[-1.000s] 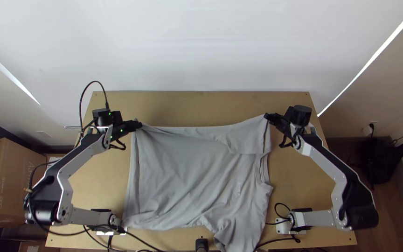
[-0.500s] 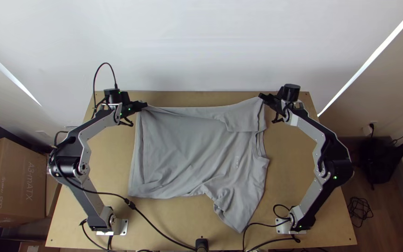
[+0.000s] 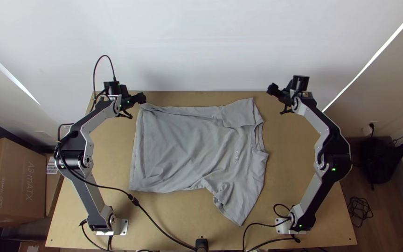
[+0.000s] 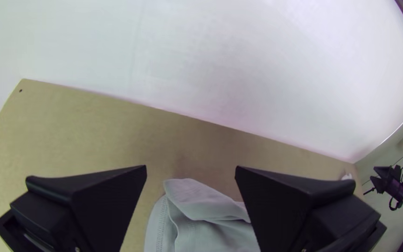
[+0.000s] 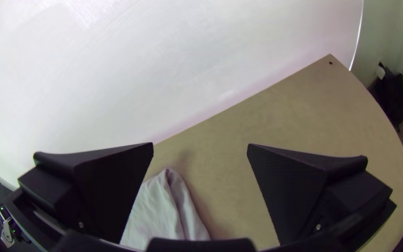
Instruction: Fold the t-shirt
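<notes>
In the top view, the left hand (image 3: 140, 98) is hovering upper left, the right hand (image 3: 272, 88) upper right (both pairs of fingers are standing well apart).

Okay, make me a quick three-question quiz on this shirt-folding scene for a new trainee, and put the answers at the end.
1. True or false: the right gripper has its jaws open.
2. How does the t-shirt lie? (a) bunched in a ball (b) mostly spread, partly turned over (c) hanging from both grippers
3. Fill in left or right: the collar lies toward the robot's ____ side.

Key: 1 true; 2 b; 3 right
</notes>
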